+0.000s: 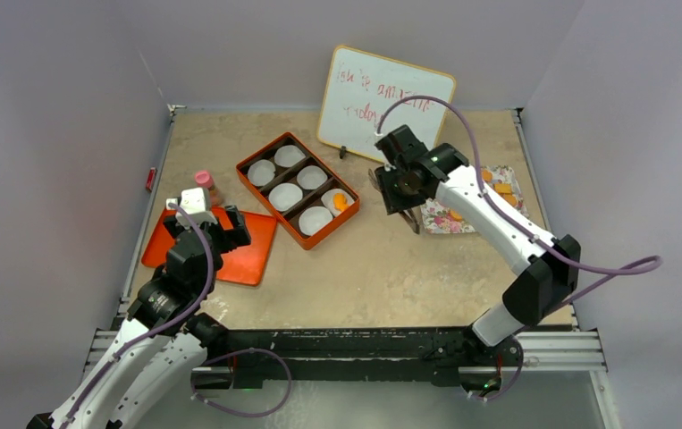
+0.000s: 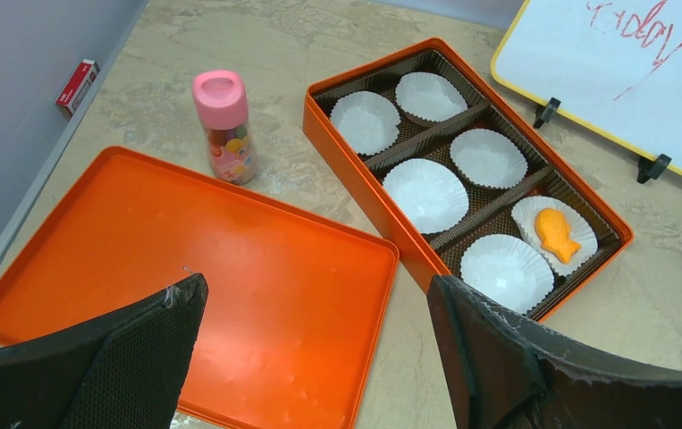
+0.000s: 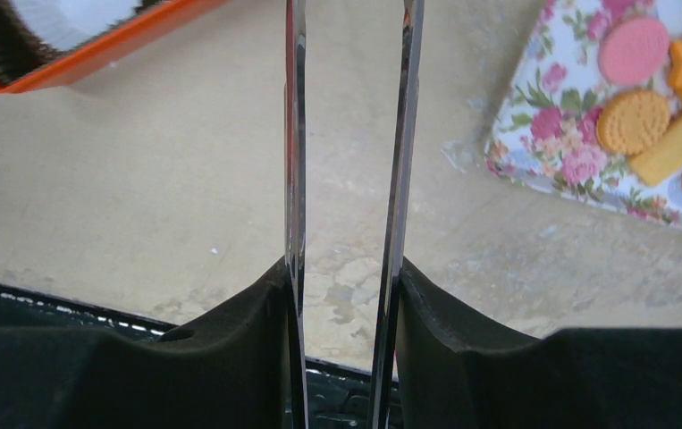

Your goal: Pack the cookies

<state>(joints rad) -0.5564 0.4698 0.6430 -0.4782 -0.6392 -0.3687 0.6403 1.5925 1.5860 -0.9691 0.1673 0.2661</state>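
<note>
Several cookies (image 3: 632, 121), mostly orange with one pink (image 3: 634, 49), lie on a floral napkin (image 1: 484, 214) at the right. An orange fish-shaped cookie (image 2: 556, 234) sits in one white paper cup of the orange box (image 1: 355, 213); the other cups (image 2: 425, 192) are empty. My right gripper (image 3: 344, 268) is shut on metal tongs (image 3: 406, 134), whose two blades stand apart with nothing between them, over bare table between the box and the napkin. My left gripper (image 2: 315, 295) is open and empty above the orange lid (image 2: 185, 232).
A pink-capped bottle (image 2: 225, 125) stands behind the lid, left of the box. A whiteboard (image 1: 382, 98) on feet stands at the back. A small red object (image 2: 78, 85) lies by the left wall. The table's front rail runs well in front of the tongs.
</note>
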